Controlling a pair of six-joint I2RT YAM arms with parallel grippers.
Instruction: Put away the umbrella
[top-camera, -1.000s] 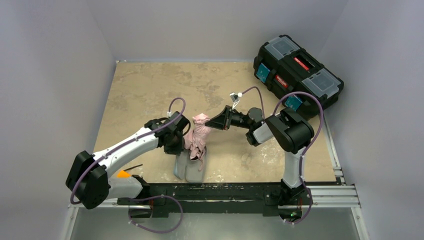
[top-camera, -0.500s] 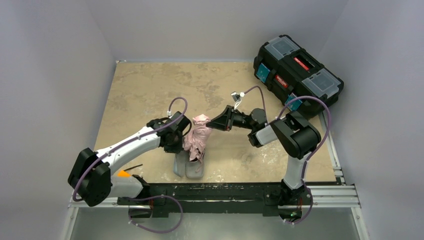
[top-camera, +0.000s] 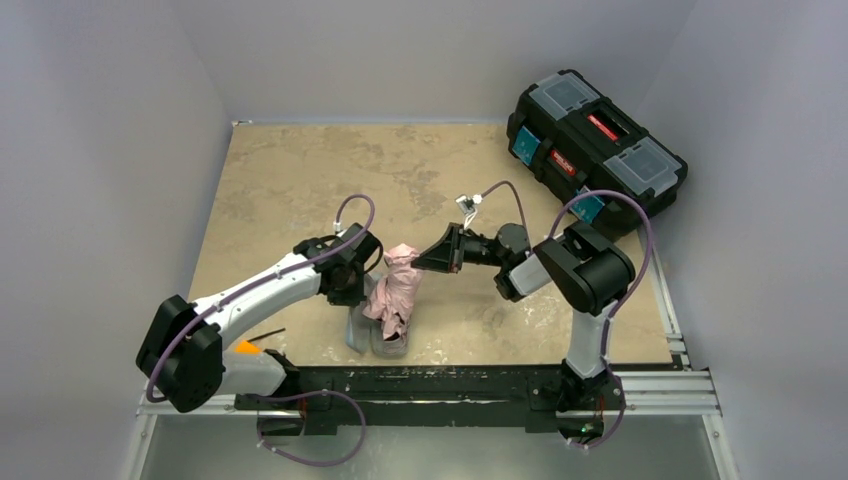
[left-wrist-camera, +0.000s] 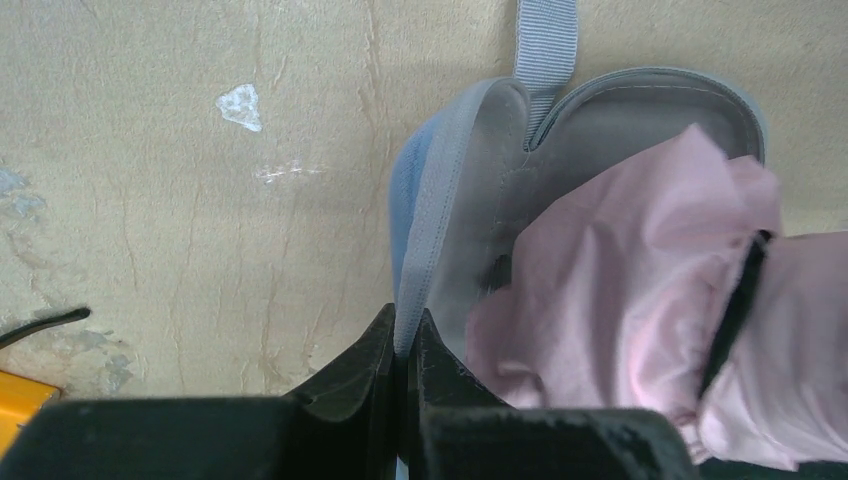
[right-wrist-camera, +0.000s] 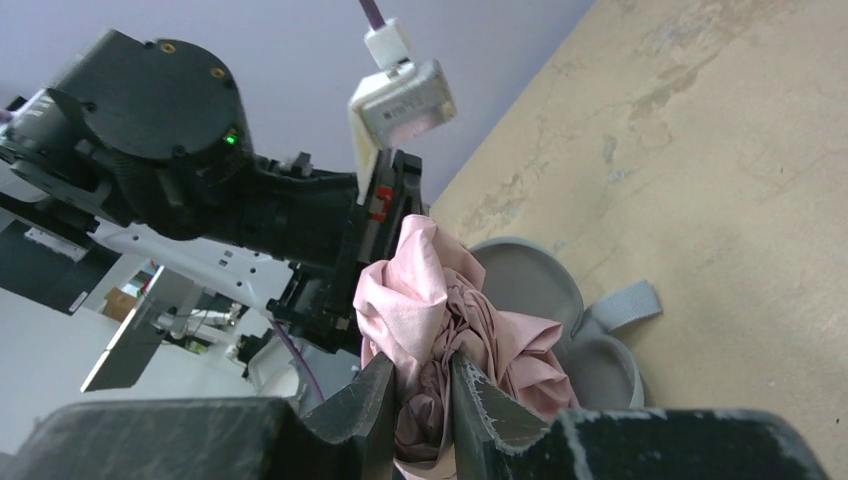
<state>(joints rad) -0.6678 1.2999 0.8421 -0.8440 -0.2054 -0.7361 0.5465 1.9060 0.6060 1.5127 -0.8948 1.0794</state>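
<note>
- Top external view: the left arm (top-camera: 260, 295) reaches toward 2 o'clock from its base. The right arm (top-camera: 590, 265) bends at the elbow, its forearm pointing to 9 o'clock.
- The left gripper (left-wrist-camera: 404, 322) is pressed together on the rim of the grey case (left-wrist-camera: 610, 120).
- The right gripper (right-wrist-camera: 420, 378) is clamped on the pink fabric of the umbrella (right-wrist-camera: 430, 290).
- The umbrella stands bunched in the open grey case, at 6 o'clock on the table (top-camera: 300, 180).

We see black joints and white links on the left arm (top-camera: 255, 292) and right arm (top-camera: 590, 268). Purple cables (right-wrist-camera: 370, 10) loop over both. The left gripper (left-wrist-camera: 404, 342) has wedge-shaped black fingers (left-wrist-camera: 350, 375), and a green light (right-wrist-camera: 231, 138) shows on its wrist.
</note>
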